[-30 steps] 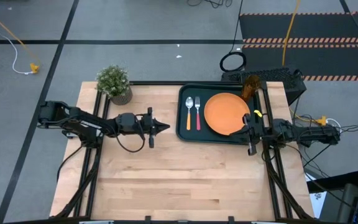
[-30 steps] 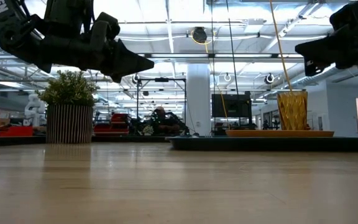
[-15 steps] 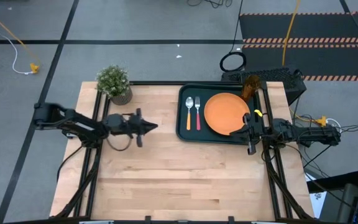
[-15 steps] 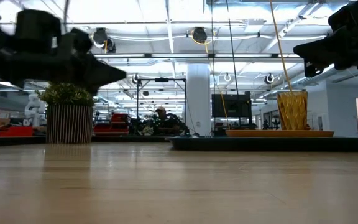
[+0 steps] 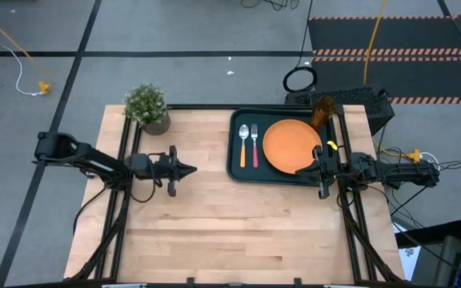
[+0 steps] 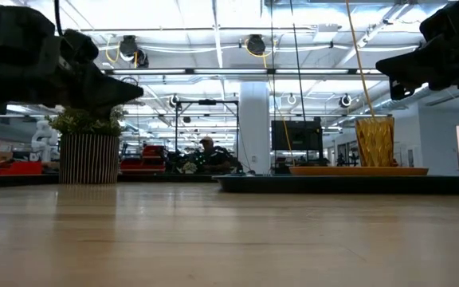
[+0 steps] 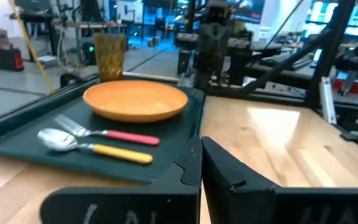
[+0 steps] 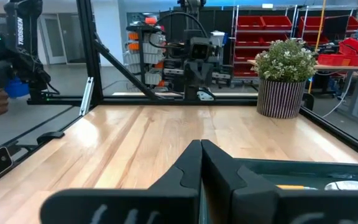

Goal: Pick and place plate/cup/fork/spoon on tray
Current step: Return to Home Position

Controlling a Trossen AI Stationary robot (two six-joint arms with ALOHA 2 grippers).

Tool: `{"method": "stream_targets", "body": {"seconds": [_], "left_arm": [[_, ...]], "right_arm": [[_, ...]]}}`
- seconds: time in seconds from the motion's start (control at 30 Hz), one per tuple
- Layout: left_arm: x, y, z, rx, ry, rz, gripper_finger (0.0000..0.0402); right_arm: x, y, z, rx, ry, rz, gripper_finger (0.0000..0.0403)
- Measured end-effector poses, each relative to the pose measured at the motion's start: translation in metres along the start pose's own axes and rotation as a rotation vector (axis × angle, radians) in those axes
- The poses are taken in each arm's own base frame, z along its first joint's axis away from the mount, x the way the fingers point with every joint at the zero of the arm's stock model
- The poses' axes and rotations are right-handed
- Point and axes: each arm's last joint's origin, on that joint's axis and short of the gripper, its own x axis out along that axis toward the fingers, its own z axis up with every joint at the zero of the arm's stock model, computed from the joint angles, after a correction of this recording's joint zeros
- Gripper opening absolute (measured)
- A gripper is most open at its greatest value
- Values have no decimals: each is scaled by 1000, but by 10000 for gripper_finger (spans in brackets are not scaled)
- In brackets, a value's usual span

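Left end effector (image 5: 189, 169): is hovering above the bare table (image 5: 238, 232), fingers pressed together with nothing between them, pointing toward the tray.
Right end effector (image 5: 306, 168): is hovering over the tray edge nearest its own arm, fingers together and gripping nothing, its tip overlapping the plate's rim as seen from above.
Tray (image 5: 234, 156): is lying straight ahead of the left end effector, well apart from it across open wood, and directly under the right one.
Plate (image 5: 289, 144): is resting flat on the tray, just in front of the right end effector.
Cup (image 5: 322, 112): is standing upright at the tray's far corner, beyond the plate from the left end effector and off to the side of the right one.
Fork (image 5: 254, 146): is lying on the tray between plate and spoon.
Spoon (image 5: 244, 142): is lying beside the fork, in the tray strip closest to the left end effector.
Potted plant (image 5: 148, 106): is standing at the table's far corner, off to the side of the left end effector.
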Motion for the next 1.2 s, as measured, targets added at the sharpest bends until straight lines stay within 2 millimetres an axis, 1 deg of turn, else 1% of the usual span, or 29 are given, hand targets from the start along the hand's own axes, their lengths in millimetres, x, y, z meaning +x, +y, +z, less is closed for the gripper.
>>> {"method": "stream_targets", "body": {"seconds": [0.1, 0.43, 0.57, 0.67, 0.83, 1.07, 1.2], "left_arm": [[-2, -6, 5, 15, -28, -27, 1], [-14, -18, 13, 45, -20, -36, 1], [-20, -20, 19, 110, -36, -69, 1], [-25, -19, 24, 165, -58, -126, 1], [-35, -11, 28, 174, -55, -145, 1], [-49, -3, 27, 122, -4, -93, 1], [-55, 0, 23, 88, 39, -11, 1]], "right_arm": [[0, 0, 0, 0, 0, -1, 0], [0, 0, 0, 0, 0, -1, 0], [0, 0, 0, 0, 0, -1, 0], [0, 0, 0, 0, 0, -1, 0], [0, 0, 0, 0, 0, 0, 0], [0, 0, 0, 0, 0, 0, 0], [0, 0, 0, 0, 0, -1, 0]]}}
